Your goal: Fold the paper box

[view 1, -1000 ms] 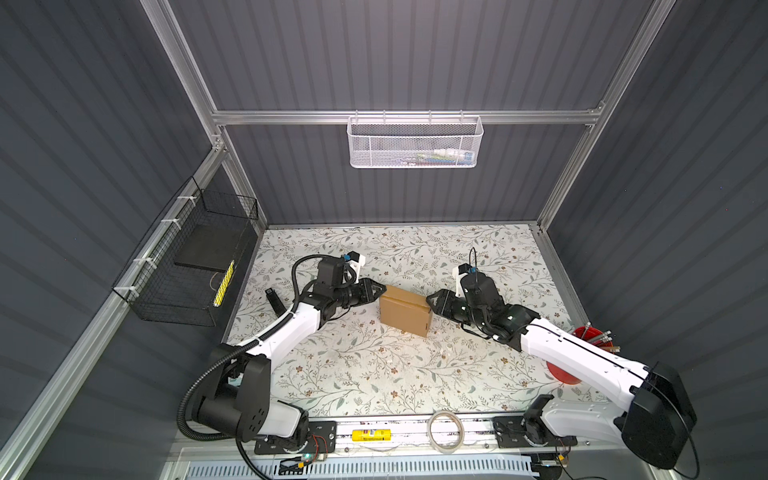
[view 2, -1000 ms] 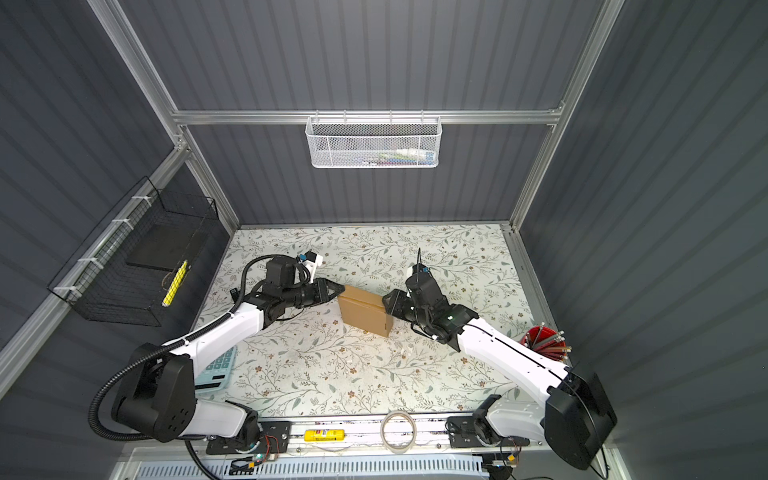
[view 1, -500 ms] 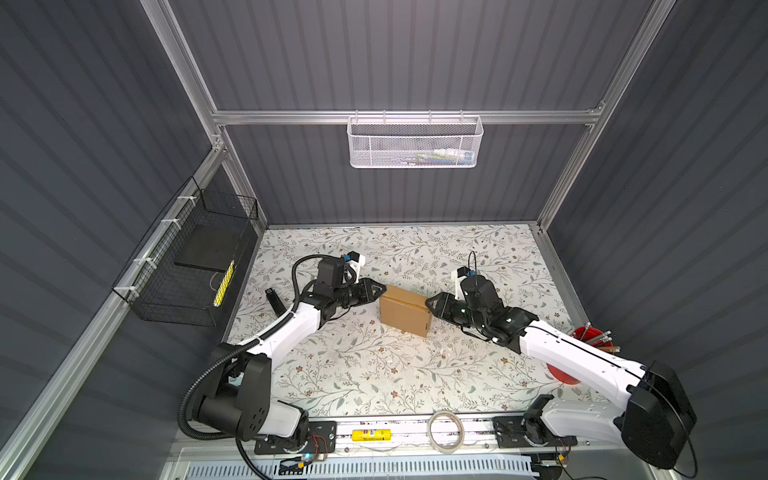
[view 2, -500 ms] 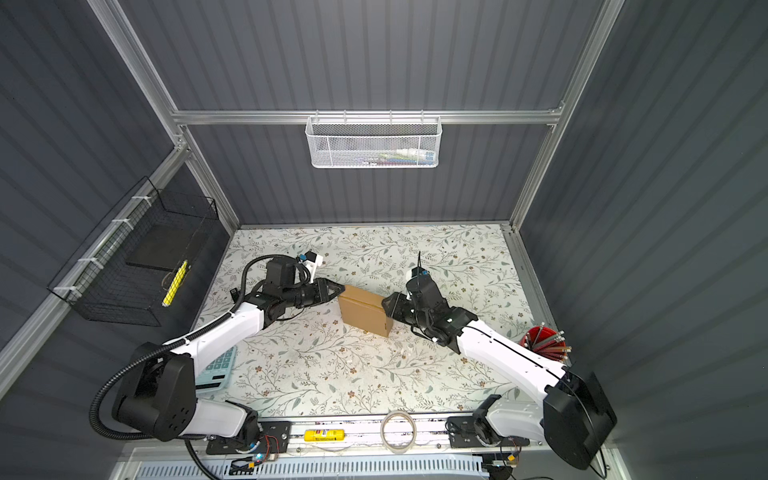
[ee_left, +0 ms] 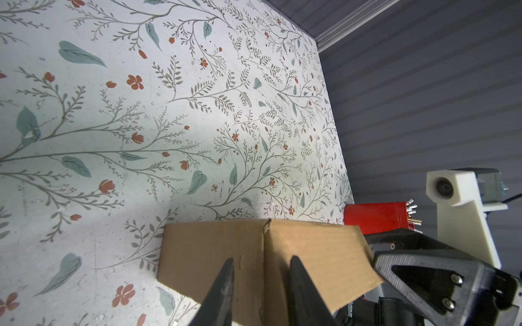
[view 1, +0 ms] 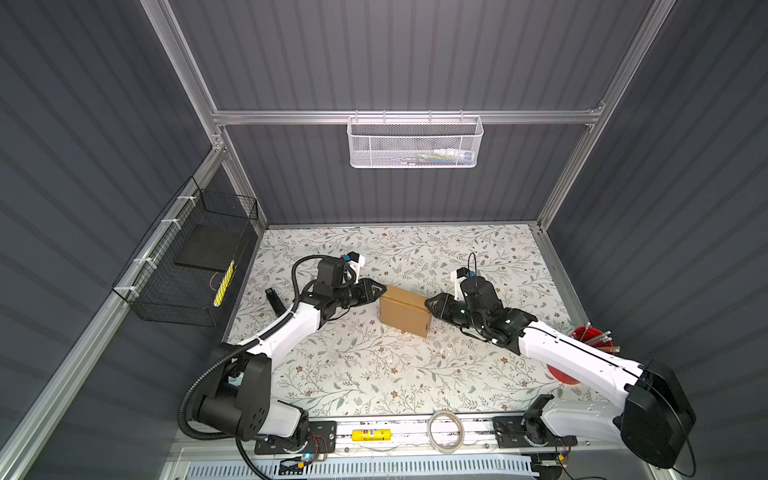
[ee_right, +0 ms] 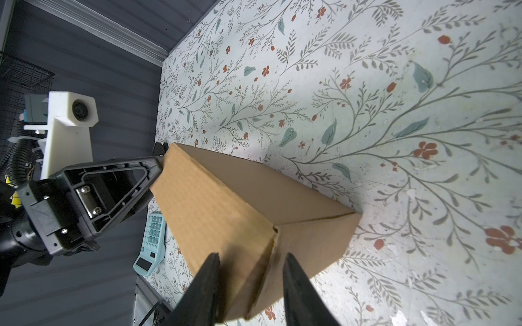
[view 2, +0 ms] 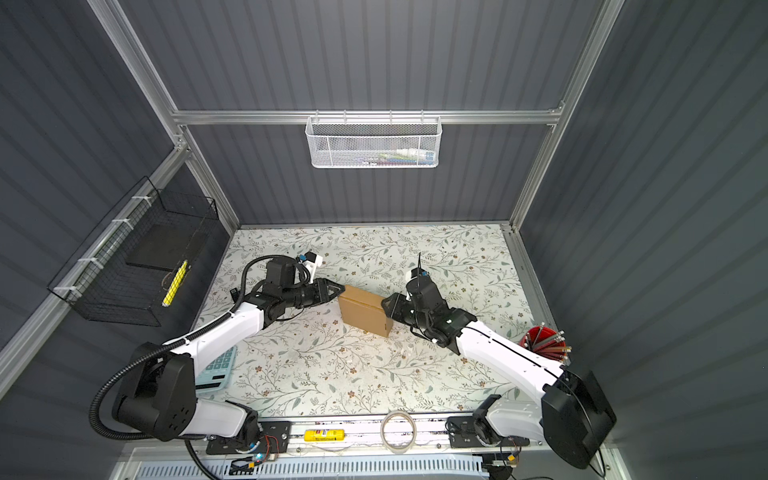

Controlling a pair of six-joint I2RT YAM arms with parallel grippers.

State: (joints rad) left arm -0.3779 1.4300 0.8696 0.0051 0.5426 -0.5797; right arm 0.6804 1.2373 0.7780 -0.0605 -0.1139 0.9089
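The paper box [view 1: 405, 309] [view 2: 365, 311] is a closed brown cardboard block lying mid-table. My left gripper [view 1: 381, 291] [view 2: 341, 288] meets its far-left top corner. In the left wrist view the gripper [ee_left: 261, 258] has its jaws apart, astride a corner edge of the box [ee_left: 214, 254]. My right gripper [view 1: 428, 305] [view 2: 384, 305] meets the opposite right corner. In the right wrist view that gripper [ee_right: 251, 255] also has its jaws apart, one finger over the top face and one over the side face of the box [ee_right: 254, 180]. Firm pressing by either pair cannot be made out.
A red pencil cup [view 1: 590, 336] stands at the right table edge beside the right arm. A teal calculator [view 2: 216, 370] lies at the front left. A tape roll [view 1: 446, 428] sits on the front rail. A black wire basket [view 1: 187, 266] hangs on the left wall.
The right gripper has edged slightly closer onto the box's right corner. The box and the left arm stay about where they were.
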